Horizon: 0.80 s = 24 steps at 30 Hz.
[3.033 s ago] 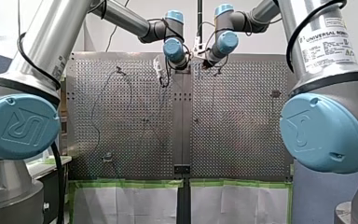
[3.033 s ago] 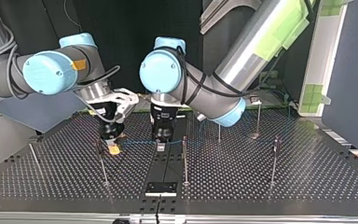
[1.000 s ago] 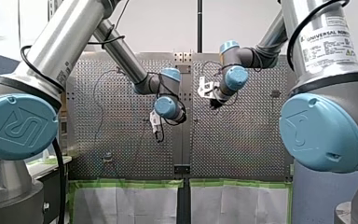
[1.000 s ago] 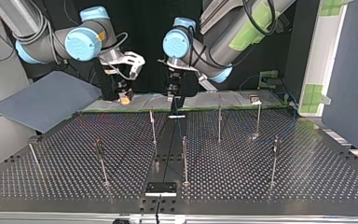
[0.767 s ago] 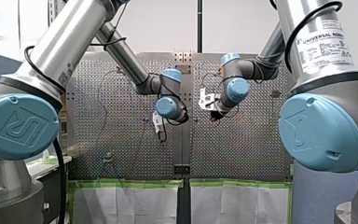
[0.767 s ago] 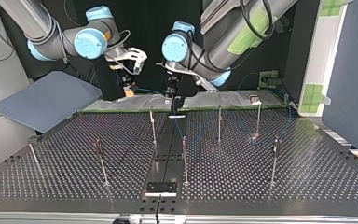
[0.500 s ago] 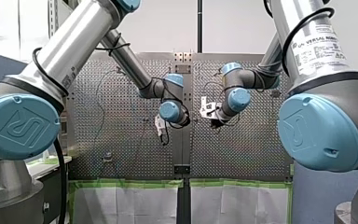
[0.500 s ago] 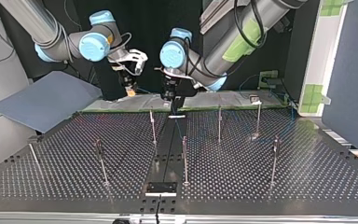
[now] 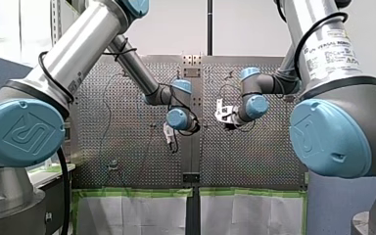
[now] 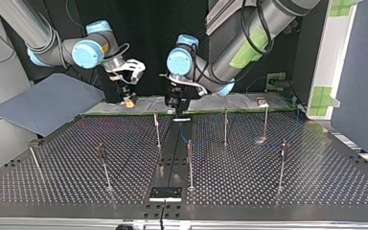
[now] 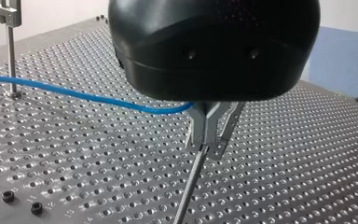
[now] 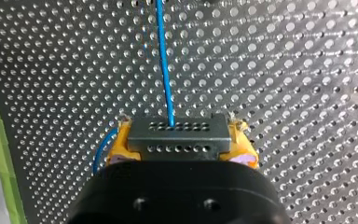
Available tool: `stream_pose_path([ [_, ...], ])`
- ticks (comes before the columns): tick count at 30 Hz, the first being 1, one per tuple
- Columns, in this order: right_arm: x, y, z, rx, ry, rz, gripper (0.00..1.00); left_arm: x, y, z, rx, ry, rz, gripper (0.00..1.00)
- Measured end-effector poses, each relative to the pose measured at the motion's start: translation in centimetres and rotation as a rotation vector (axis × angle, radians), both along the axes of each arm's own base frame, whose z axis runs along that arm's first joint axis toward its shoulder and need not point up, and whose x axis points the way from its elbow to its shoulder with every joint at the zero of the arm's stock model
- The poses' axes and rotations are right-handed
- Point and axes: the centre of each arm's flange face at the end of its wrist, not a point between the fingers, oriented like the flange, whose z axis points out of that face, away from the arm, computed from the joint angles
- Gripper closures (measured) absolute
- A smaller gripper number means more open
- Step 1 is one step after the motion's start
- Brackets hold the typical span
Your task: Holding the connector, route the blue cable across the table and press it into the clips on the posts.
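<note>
Left gripper (image 11: 207, 145): metal fingers pinched together on blue cable (image 11: 74, 94), which trails past a clipped post (image 11: 10, 46). Right gripper (image 12: 181, 145): yellow pads clamped on grey connector (image 12: 177, 133), cable leading out ahead. Perforated desk (image 11: 307, 154) below; pale wall (image 9: 254, 29) beyond.

1. A flat grey-blue sheet (image 10: 48, 103) is lying beside the table (image 10: 268, 182) at the top view's left.
2. White sheets (image 9: 132, 215) with green tape (image 9: 132, 192) on their edges are lying along the table's near edge in the front view.
3. A small black plate (image 10: 165, 193) is sitting on the table's middle strip, and a thin black wire (image 10: 171, 165) is running along the strip from it.
4. Small black screws (image 11: 8, 196) are sitting in the table's holes.
</note>
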Motion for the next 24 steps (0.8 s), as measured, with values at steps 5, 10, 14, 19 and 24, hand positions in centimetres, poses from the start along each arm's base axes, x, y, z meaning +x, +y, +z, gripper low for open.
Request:
stream_pose_path([
  [5,-0.6,-1.3,-0.5,0.004,-0.004,-0.006,1.00,1.0,-0.5,-0.7,0.005,0.018,-0.008,1.00],
  [10,-1.2,-2.4,-0.9,0.008,-0.005,-0.018,1.00,2.2,-0.9,-1.5,0.010,0.033,-0.006,1.00],
  [14,-1.6,-3.3,-1.2,0.008,-0.008,-0.026,1.00,3.2,-1.0,-2.0,0.013,0.041,-0.004,1.00],
  [19,-2.1,-4.3,-0.9,0.001,-0.013,-0.035,1.00,4.7,-1.1,-2.7,0.012,0.035,0.003,1.00],
  [24,-2.4,-5.2,-0.4,-0.011,-0.019,-0.043,1.00,6.7,-0.7,-1.8,-0.004,0.009,0.016,1.00],
])
